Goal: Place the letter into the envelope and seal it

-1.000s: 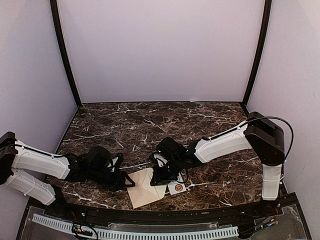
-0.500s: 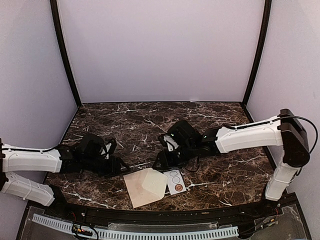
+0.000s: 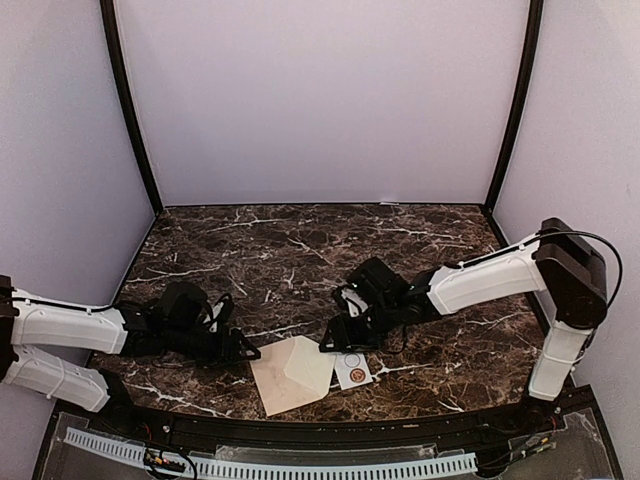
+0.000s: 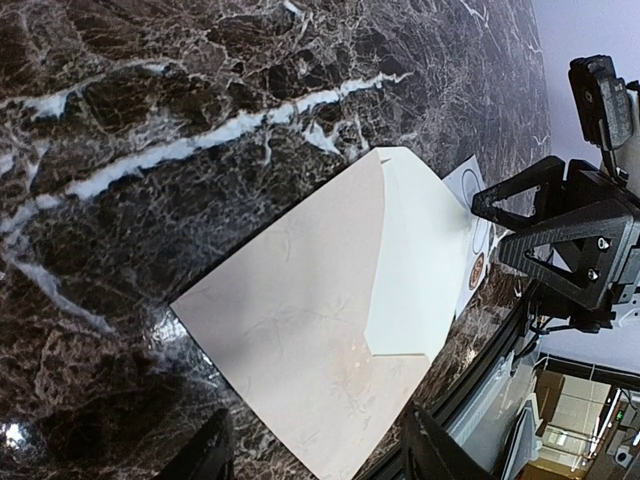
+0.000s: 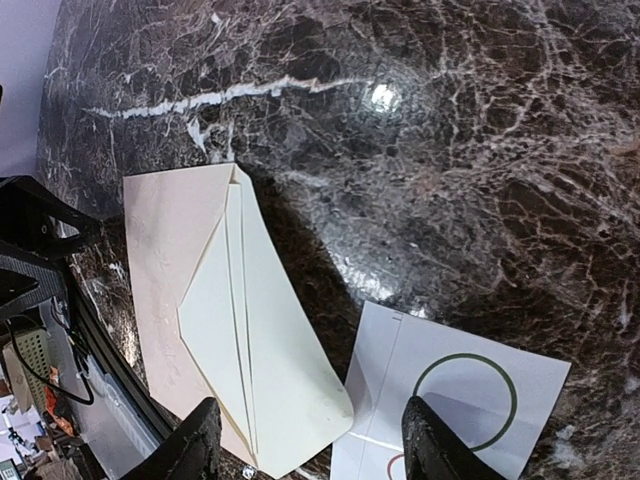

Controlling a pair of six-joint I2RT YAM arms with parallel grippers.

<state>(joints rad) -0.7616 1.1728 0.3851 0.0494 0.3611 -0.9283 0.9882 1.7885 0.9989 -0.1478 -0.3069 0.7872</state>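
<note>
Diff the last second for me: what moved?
The right claw opened and pulled back to the right, off the envelope, uncovering the card. The left claw stays open by the envelope's left edge. Envelope and card lie about where they were.

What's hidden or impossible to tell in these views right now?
- Every view: whether the letter is tucked into the envelope or lies on it.
- Right wrist: lower print of the card, cut off by the bottom edge; too small from above.
- Left wrist: the envelope's near corner, cut off by the bottom edge.
</note>
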